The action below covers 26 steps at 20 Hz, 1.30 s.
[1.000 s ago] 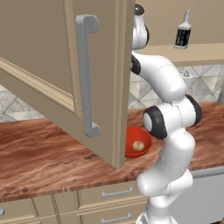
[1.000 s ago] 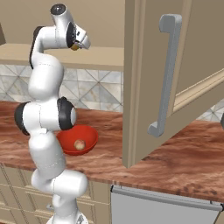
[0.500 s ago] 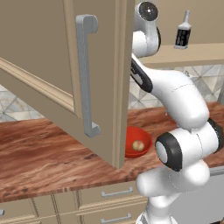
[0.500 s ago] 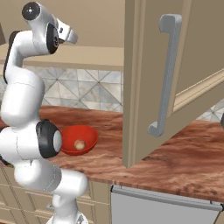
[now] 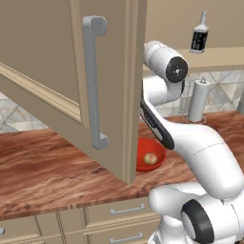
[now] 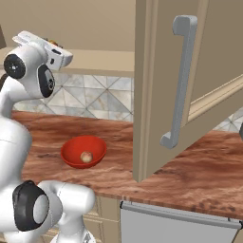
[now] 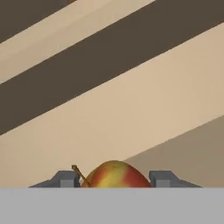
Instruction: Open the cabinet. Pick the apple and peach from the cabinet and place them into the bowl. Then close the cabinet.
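While the red bowl [image 6: 83, 151] cradles one pale fruit [image 6: 86, 156], the gripper [image 7: 114, 178] grips the apple [image 7: 114, 174] inside the open cabinet [image 7: 131, 100].

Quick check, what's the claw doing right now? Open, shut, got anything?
Claw: closed on the apple, which sits between its two fingertips in the hand view.
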{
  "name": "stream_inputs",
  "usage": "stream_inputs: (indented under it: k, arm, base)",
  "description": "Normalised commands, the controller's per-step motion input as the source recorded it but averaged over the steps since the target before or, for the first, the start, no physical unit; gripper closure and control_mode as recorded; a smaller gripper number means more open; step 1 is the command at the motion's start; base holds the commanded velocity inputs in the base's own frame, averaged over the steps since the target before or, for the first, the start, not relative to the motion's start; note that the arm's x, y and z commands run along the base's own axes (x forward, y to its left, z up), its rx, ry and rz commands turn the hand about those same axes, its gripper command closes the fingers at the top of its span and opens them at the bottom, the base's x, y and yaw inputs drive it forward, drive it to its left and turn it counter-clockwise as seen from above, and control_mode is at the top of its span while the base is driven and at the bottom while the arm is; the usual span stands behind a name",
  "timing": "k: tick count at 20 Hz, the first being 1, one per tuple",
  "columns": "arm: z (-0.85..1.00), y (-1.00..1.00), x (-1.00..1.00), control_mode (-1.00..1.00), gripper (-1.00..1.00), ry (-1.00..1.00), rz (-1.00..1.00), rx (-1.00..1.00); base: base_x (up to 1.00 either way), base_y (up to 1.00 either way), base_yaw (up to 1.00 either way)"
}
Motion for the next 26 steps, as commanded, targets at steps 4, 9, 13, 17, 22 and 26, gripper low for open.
stream_inputs:
  k: [4,9,13,17,22,26]
  arm:
    - [0.98,0.07,-1.0,-1.0,1.0,-0.04,-0.16,0.26]
    - [0.76,0.13,-0.85,-1.0,1.0,0.04,-0.12,0.1]
    - [-0.27,0.0,-0.49,-1.0,1.0,0.11,0.0,0.0]
    - [-0.7,0.0,-0.92,-1.0,1.0,0.27,0.0,0.01]
    - [-0.8,0.0,-0.41,-1.0,1.0,0.38,0.0,0.08]
    - [-0.96,-0.04,0.23,-1.0,1.0,0.37,0.0,0.1]
  base:
    - [0.0,0.0,0.0]
    - [0.0,0.0,0.0]
    - [0.0,0.0,0.0]
    - [0.0,0.0,0.0]
    - [0.0,0.0,0.0]
    - [0.0,0.0,0.0]
